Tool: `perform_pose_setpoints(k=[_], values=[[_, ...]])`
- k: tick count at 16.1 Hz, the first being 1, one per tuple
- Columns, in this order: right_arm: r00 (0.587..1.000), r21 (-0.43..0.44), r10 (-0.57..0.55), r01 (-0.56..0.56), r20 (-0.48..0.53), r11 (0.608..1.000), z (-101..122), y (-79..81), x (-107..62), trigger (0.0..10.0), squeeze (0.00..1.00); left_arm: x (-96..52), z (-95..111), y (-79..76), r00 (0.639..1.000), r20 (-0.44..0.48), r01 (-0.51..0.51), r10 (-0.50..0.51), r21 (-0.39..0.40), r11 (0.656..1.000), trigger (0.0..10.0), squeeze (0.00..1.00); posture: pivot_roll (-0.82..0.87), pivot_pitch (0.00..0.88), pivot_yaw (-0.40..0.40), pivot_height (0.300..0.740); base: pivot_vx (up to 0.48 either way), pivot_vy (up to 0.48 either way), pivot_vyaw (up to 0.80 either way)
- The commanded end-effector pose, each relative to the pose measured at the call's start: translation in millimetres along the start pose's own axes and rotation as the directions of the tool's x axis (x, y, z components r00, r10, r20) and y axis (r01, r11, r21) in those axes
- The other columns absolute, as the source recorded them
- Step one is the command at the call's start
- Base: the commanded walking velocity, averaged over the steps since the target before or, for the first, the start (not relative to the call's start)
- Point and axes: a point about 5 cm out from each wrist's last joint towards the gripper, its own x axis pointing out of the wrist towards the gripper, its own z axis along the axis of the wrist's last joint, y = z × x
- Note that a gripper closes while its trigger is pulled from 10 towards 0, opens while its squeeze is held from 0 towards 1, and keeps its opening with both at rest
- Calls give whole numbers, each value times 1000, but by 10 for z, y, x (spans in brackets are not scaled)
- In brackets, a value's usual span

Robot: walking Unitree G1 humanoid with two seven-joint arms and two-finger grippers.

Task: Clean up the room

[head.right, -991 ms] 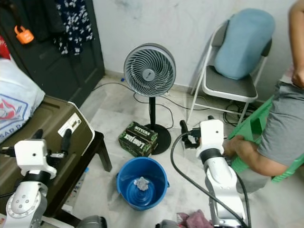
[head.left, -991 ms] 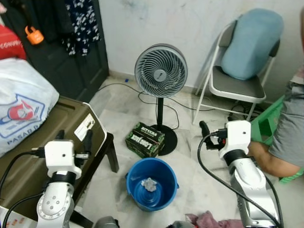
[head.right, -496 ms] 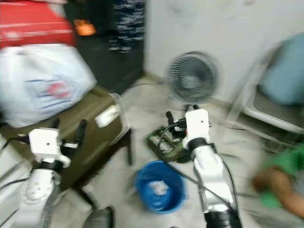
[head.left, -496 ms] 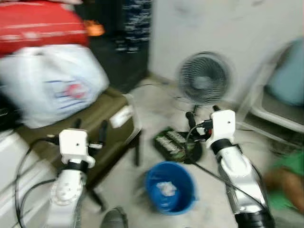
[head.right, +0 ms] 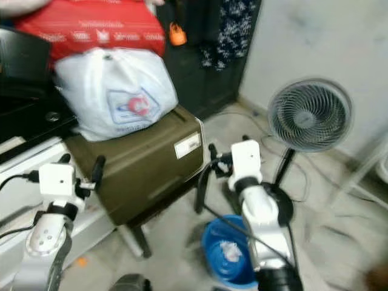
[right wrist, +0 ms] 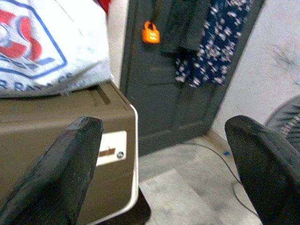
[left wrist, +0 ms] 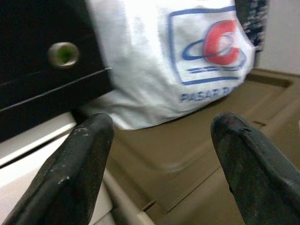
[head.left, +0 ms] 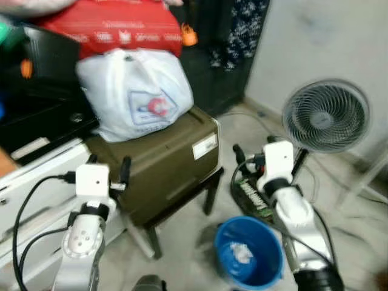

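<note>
- Both head views are smeared by motion blur; the print on the red bag (head.left: 106,27) at the top cannot be read, and a blurred pale shape above it is cut off by the frame
- The dark furniture (head.left: 42,91) at the left is mostly in shadow; in the left wrist view only a round metal knob (left wrist: 62,53) and a pale edge stand out
- A chair leg (head.left: 364,179) at the right edge is too blurred to make out further
- The left gripper (head.left: 108,167) is raised beside the olive box (head.left: 163,160), fingers spread apart and holding nothing
- The right gripper (head.left: 251,154) is held up in front of the fan (head.left: 324,115), fingers likewise wide apart and empty
- The olive box is hard plastic with a white label, resting on a dark-legged stool
- A soft, crinkled white plastic bag (head.left: 136,91) with a red-and-blue logo sits on the box
- The round blue bucket (head.left: 248,254) stands on the pale tile floor between the arms, with crumpled white paper (head.left: 241,254) inside
- A dark carton (head.left: 251,197) lies at the fan's base, partly hidden by the right arm
- An orange padlock (right wrist: 151,33) hangs on the dark door (right wrist: 164,93), beside floral cloth (right wrist: 218,42)
</note>
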Motion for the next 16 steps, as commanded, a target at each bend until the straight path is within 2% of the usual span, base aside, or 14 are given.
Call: perform_pose_setpoints(k=[1, 4, 7, 12, 16], values=[[1000, 2, -20, 20, -8, 1000, -10, -60, 6, 10000, 0, 14, 18, -48, 1000, -1, 12, -12, -9, 1000, 10000, 0, -42, 0, -24, 740, 0, 0, 800], [1000, 3, -11, 11, -16, 1000, -21, -60, 12, 10000, 0, 26, 38, -32, 1000, 0, -8, 8, -17, 1000, 10000, 0, -39, 0, -33, 740, 0, 0, 800], [1000, 5, -8, 8, -16, 1000, -22, -56, 18, 10000, 0, 28, 46, -38, 1000, -1, -3, 3, 27, 1000, 10000, 0, -34, 0, -33, 740, 0, 0, 800], [1000, 10, -13, 13, -7, 1000, -9, -59, 54, 10000, 0, 76, 85, -31, 1000, 15, 8, -9, 50, 999, 10000, 0, -26, 0, -31, 740, 0, 0, 800], [1000, 8, -20, 20, 1, 1000, 11, -77, 76, 10000, 0, 87, 81, -51, 999, 12, 33, -33, 42, 999, 10000, 0, -37, 0, -23, 740, 0, 0, 800]])
